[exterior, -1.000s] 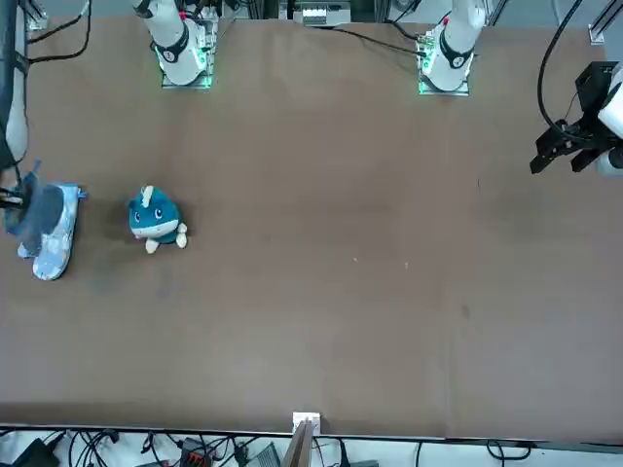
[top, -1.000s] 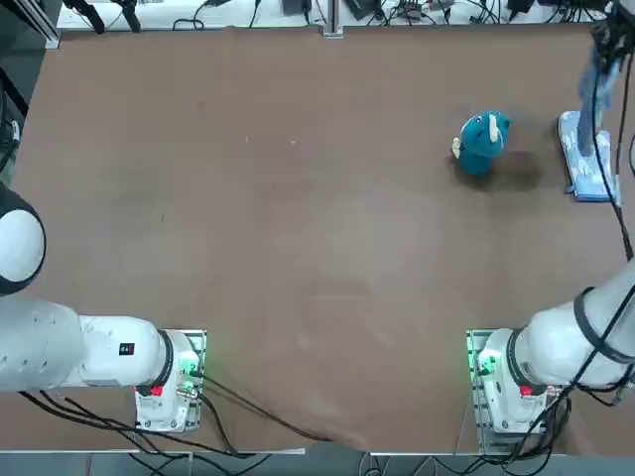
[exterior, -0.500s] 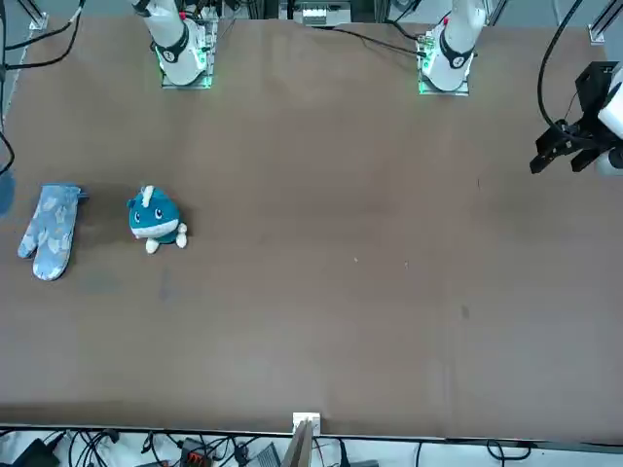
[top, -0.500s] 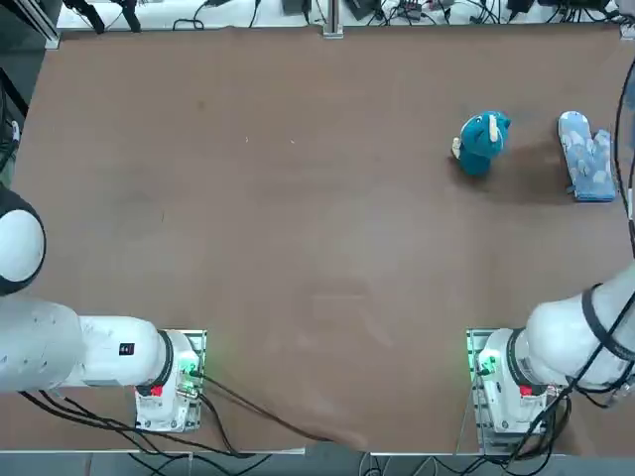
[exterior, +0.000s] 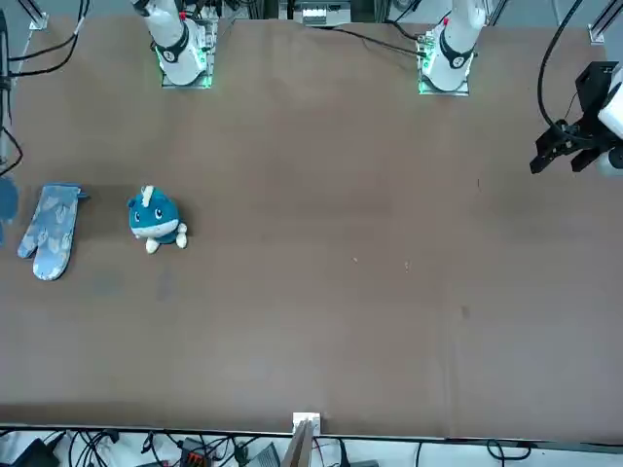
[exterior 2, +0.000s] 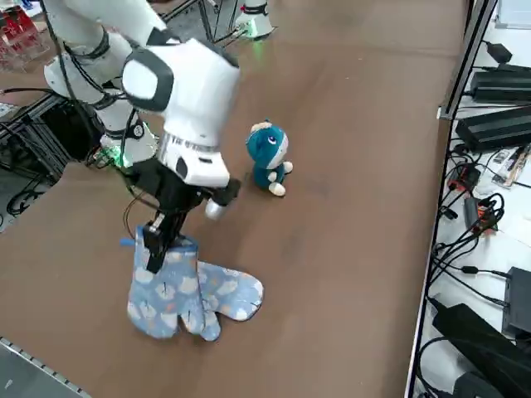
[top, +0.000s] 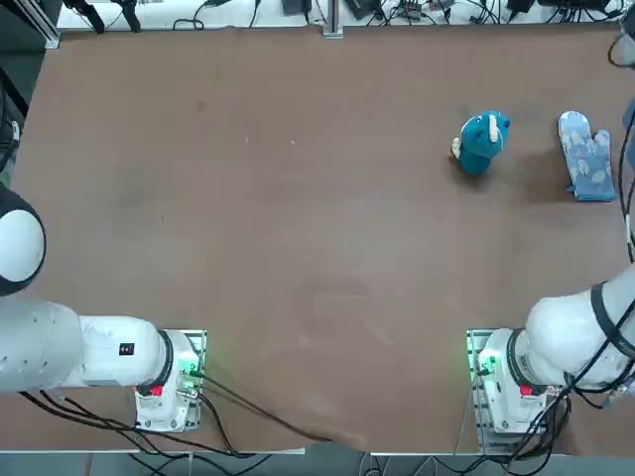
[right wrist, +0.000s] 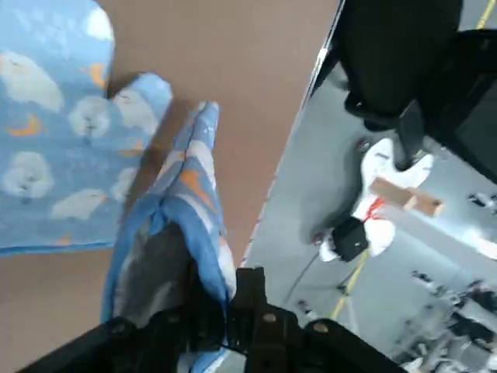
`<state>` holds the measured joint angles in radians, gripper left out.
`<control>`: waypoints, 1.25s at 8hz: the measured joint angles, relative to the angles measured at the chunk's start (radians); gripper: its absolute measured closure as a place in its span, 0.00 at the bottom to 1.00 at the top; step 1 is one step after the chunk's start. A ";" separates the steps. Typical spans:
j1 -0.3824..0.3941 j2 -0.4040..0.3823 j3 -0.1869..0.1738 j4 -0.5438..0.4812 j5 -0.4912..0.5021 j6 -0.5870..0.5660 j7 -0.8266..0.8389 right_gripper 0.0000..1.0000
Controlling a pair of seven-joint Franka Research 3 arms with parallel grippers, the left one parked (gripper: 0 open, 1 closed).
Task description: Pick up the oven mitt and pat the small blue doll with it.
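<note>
Right wrist view: the right gripper [right wrist: 225, 315] is closed on the cuff of the oven mitt [right wrist: 203, 175], the cuff gaping beside the grip and showing its grey lining, while a matching mitt [right wrist: 58, 132] lies apart from it on the brown table [right wrist: 256, 78]. In the right side view the held mitt hangs beneath the gripper, partly overlapping its twin in the line of sight; the small blue doll [exterior 2: 268, 153] sits on the table, touched by neither mitt.
</note>
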<state>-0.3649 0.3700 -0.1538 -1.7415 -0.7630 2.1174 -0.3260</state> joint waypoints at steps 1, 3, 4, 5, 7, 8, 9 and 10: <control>-0.031 0.006 0.000 -0.024 -0.056 0.051 0.000 0.96; -0.067 0.017 0.000 -0.043 -0.120 0.116 0.003 0.96; -0.070 0.027 0.002 -0.051 -0.123 0.130 0.012 0.96; -0.065 0.039 0.012 -0.070 -0.124 0.137 0.034 0.96; -0.044 0.057 0.030 -0.128 -0.124 0.149 0.106 0.96; -0.032 0.060 0.041 -0.162 -0.124 0.154 0.134 0.96; -0.025 0.060 0.057 -0.189 -0.124 0.156 0.152 0.96; -0.023 0.061 0.079 -0.210 -0.124 0.156 0.171 0.96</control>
<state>-0.3876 0.4309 -0.0747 -1.9512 -0.8872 2.2734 -0.1549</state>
